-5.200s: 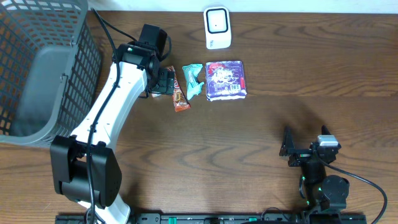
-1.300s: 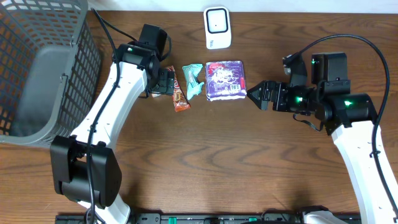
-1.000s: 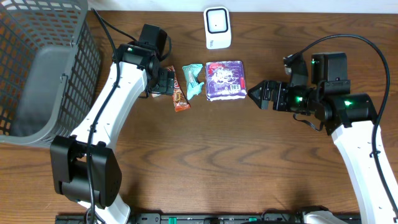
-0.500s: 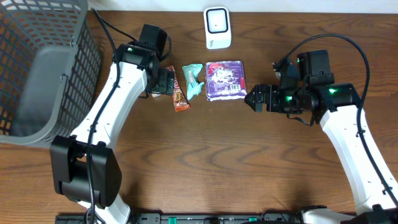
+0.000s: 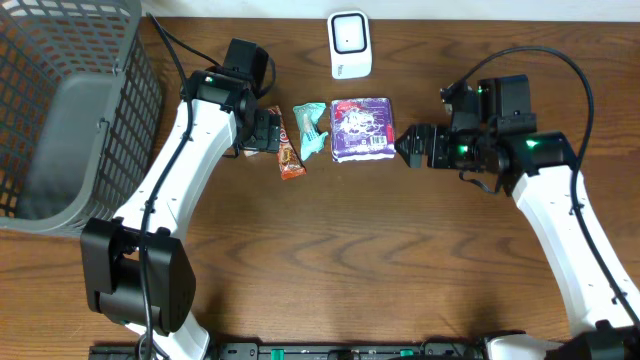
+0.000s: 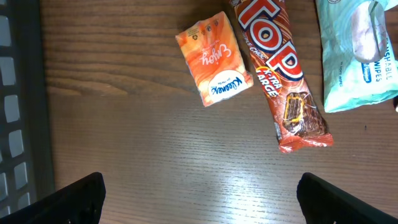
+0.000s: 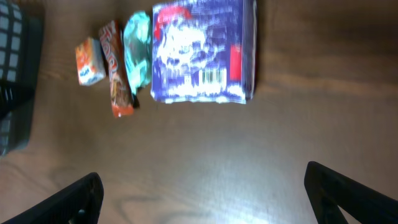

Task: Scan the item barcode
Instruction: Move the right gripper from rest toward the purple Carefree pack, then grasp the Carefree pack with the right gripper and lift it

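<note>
From overhead, the purple packet lies on the table just below the white scanner, with a teal wipes pack and a chocolate bar to its left. The right gripper hangs just beside the packet's right edge, and the left gripper is at the bar. Left wrist view — jaws spread wide and empty, an orange tissue pack ahead. Right wrist view — jaws wide apart, holding nothing, the packet's barcode facing up.
</note>
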`<state>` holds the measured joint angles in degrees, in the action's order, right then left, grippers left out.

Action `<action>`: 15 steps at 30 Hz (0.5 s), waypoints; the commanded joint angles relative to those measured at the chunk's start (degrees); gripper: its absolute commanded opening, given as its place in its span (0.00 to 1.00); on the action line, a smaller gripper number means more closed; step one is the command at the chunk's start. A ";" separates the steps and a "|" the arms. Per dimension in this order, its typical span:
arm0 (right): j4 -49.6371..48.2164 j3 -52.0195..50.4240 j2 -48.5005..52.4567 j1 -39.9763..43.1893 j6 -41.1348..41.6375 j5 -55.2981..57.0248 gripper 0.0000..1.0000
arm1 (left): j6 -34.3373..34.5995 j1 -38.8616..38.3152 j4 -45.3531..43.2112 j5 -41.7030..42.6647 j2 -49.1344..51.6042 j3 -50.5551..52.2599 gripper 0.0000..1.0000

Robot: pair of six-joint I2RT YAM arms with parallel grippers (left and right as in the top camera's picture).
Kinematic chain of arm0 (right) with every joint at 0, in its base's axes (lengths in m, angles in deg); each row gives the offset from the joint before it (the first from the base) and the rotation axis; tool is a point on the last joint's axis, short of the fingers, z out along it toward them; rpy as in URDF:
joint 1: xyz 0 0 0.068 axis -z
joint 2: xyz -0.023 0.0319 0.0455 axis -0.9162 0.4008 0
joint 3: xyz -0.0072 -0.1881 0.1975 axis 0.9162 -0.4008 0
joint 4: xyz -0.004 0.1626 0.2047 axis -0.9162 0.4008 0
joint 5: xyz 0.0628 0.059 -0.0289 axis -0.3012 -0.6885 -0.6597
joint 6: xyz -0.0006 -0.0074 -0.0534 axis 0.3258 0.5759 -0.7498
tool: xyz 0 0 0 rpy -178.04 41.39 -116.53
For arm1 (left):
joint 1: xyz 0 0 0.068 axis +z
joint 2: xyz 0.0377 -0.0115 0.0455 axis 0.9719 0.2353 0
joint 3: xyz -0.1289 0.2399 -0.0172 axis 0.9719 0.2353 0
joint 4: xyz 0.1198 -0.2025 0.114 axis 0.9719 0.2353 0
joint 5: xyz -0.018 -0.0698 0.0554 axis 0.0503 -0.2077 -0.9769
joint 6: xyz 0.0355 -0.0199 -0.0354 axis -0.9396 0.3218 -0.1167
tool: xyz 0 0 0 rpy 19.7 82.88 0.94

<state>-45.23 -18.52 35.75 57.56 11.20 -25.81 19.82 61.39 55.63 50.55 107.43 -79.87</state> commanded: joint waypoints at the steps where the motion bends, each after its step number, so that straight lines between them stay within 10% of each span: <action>1: -3.17 0.74 2.45 -0.28 -0.15 0.81 0.99 | -0.35 0.15 0.13 0.02 0.26 0.04 0.98; 15: -25.59 0.74 20.44 -0.26 3.80 -5.95 0.99 | -0.35 0.15 0.13 0.02 0.26 0.04 0.98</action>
<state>-67.55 -18.46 52.27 57.53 13.43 -28.37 19.82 61.39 55.60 50.55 107.43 -79.87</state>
